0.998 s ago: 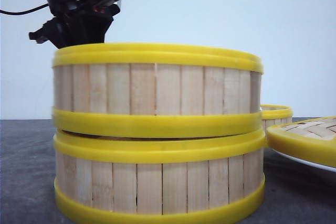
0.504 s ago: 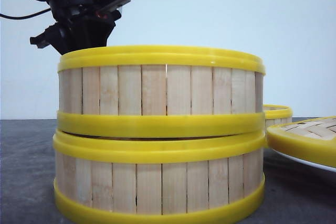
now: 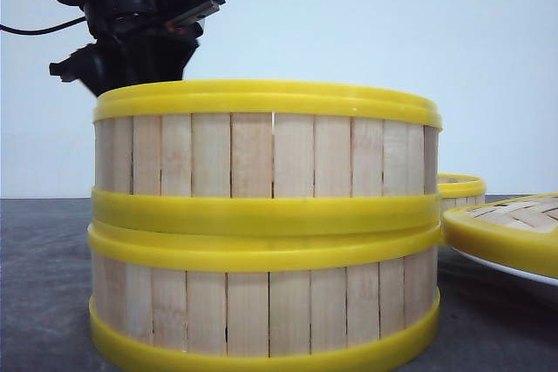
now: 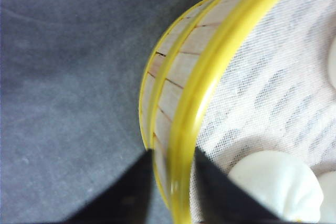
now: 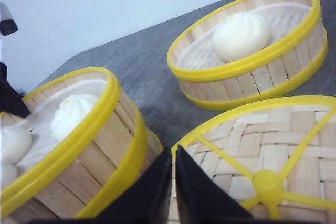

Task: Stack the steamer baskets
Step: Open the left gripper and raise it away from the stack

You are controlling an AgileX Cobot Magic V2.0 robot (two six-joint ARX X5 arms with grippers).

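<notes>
Left wrist view: left tool (image 4: 170, 182) straddles top basket (image 4: 184, 72) rim.

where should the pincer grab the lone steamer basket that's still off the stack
Best guess: take the lone basket by its yellow top rim, from above, one finger inside the wall and one outside. The bun sits near the middle, leaving the rim clear. The left pincer straddles the stacked top basket in just this way.

Staged robot test bench, not a working kitchen: a dark grey matte tabletop (image 3: 44, 285) against a plain pale blue-white backdrop wall (image 3: 366, 23), with no furnishings or appliances visible.
</notes>
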